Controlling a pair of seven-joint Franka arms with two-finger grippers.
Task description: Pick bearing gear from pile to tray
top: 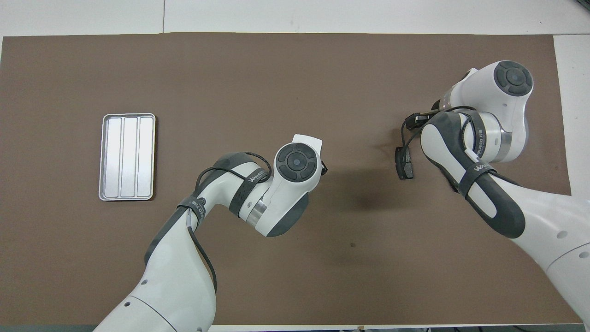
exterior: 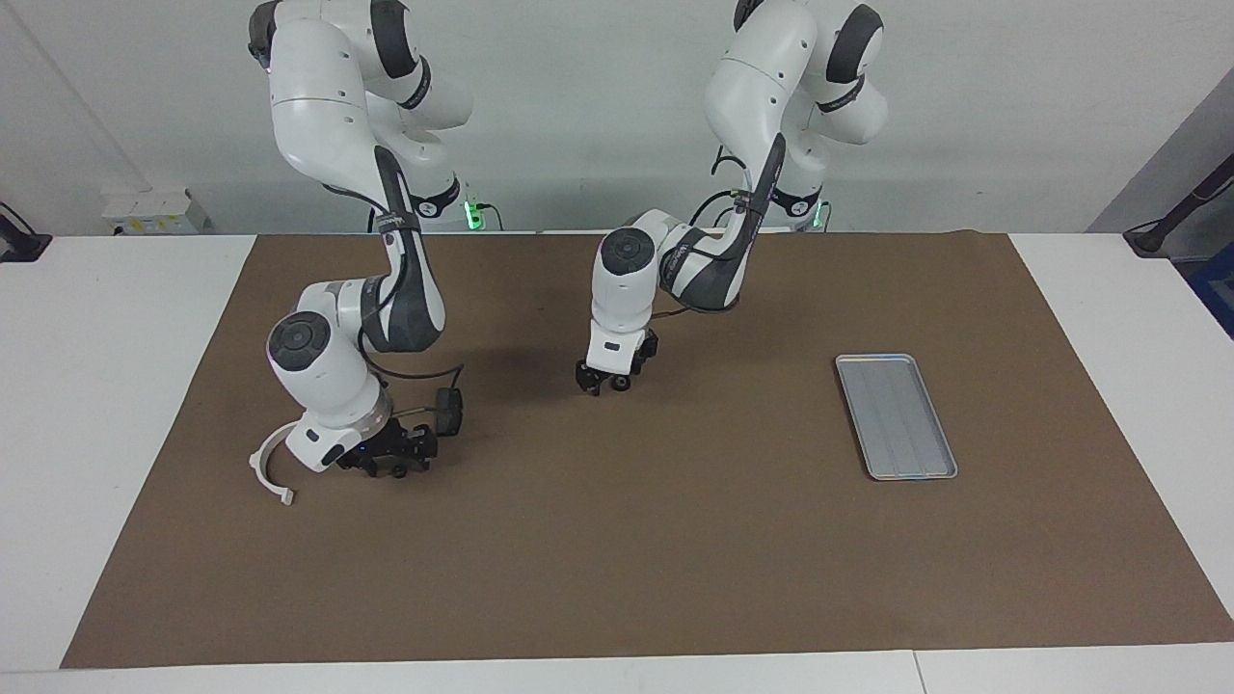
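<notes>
Brown paper-like mat (exterior: pixel 617 540) over a white table (exterior: pixel 106 386). Silver-grey rectangular metal tray (exterior: pixel 896 415), floor faintly ribbed in three long bands. White curved plastic arc (exterior: pixel 266 472); dark grey brake pad (top: pixel 404 163). Glossy white robot arms with dark grey joint covers and black cables; black grippers.

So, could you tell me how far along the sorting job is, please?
Nothing is delivered yet: the tray holds nothing. The right gripper is down among the pile, at a small black piece, and the left gripper is low at mid-table with another. Lifting and carrying to the tray remain.
</notes>
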